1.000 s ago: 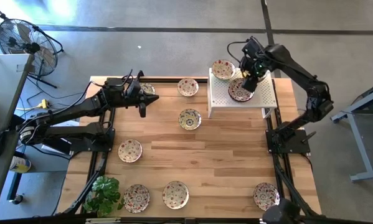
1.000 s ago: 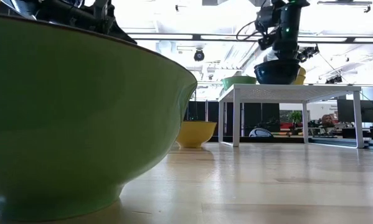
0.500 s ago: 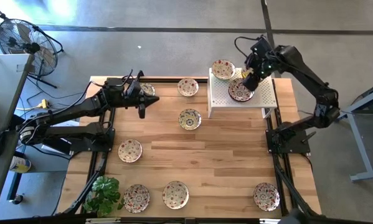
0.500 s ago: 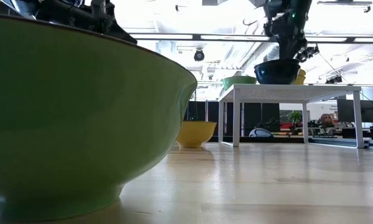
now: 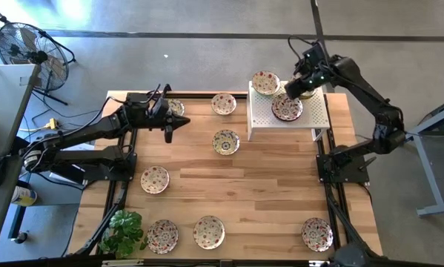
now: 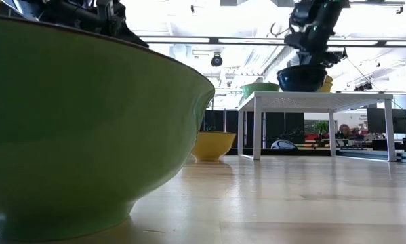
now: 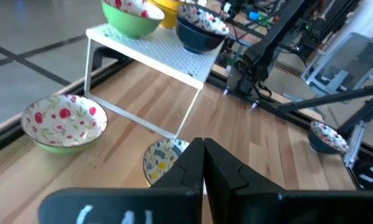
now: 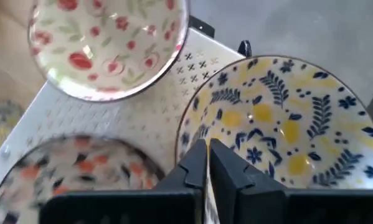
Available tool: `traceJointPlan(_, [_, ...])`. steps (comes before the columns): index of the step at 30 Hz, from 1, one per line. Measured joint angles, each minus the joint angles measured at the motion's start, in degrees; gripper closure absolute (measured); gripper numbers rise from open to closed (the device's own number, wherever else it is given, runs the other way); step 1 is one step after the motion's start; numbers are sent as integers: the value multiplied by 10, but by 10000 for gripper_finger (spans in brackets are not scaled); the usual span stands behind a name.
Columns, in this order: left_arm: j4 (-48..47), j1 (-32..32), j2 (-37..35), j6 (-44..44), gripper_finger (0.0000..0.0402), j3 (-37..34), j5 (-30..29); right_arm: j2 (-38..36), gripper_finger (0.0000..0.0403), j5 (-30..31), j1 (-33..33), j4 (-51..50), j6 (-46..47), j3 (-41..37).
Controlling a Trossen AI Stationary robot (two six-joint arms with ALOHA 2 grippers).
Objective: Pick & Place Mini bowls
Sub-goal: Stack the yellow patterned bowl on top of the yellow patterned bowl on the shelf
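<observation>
While both claws sit clenched and empty, the right claw [image 5: 290,92] above the stand [image 5: 310,115], each glazed mini bowl [image 5: 287,107] looks stiff, slippery, breakable, best pinched at its rim.

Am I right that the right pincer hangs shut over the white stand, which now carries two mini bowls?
Not two: three. The high view shows the white stand carrying three mini bowls, the third mostly hidden under the shut right pincer; the right wrist view shows all three.
</observation>
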Motion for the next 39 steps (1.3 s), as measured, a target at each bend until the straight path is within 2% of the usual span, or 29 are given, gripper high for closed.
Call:
traceJointPlan(16, [-20, 0, 0, -4, 401, 0, 15, -1, 401, 29, -45, 92, 48, -110])
traceJointPlan(39, [-20, 0, 0, -20, 401, -1, 15, -12, 402, 56, -69, 133, 55, -118])
